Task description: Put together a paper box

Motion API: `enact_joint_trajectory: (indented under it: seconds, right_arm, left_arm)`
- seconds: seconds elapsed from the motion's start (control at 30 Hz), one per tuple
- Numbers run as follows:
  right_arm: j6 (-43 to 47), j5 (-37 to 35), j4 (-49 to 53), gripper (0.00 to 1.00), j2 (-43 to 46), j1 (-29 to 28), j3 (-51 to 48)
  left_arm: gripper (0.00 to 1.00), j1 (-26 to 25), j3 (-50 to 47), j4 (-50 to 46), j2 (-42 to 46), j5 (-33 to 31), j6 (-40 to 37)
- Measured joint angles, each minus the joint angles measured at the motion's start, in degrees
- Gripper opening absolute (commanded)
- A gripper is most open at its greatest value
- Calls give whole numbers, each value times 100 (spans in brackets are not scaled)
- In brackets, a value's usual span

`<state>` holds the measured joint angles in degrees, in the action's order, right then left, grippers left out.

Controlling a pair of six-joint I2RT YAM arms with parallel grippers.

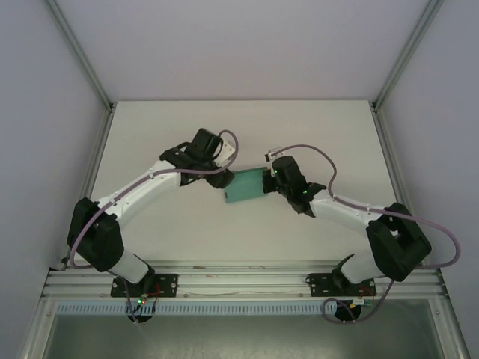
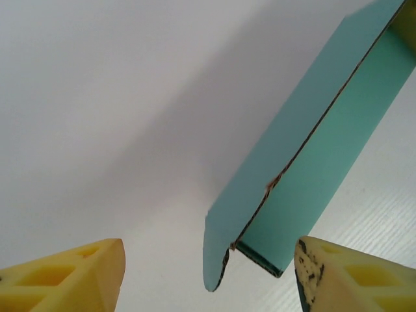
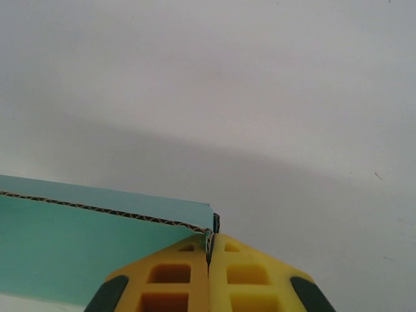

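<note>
Slippage is the risk: the paper box (image 1: 245,187), held over the middle of the table (image 1: 187,123), hangs from one edge pinched by the closed right gripper (image 3: 209,250), so a push from the wide-open left gripper (image 2: 209,253) (box end near its fingers) could twist it free.

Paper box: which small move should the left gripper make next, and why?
Probably ease the left gripper forward and close it on the near end of the paper box. Its fingers stand open, and the card's lower end shows between them, not gripped, while the right gripper is shut on another edge of the card.
</note>
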<state>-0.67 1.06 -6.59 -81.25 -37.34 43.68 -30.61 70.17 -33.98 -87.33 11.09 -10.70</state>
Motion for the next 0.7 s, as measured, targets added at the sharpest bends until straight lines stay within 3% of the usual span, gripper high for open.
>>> enact_joint_trajectory:
  seconds: [0.07,0.13,0.23,0.6,0.7]
  right_arm:
    - [-17,20,63,0,39,0,0]
    - [-15,66,136,0,92,0,0]
    - [-17,138,188,0,118,0,0]
    - [-33,190,203,0,118,0,4]
    - [-70,186,203,0,118,0,4]
  left_arm:
    - [56,0,-79,2,-13,46,114]
    - [41,11,-81,17,-24,83,203]
    - [29,39,-46,42,-114,229,356]
    - [23,66,-39,37,-223,603,866]
    - [30,66,-39,-2,-227,601,1084]
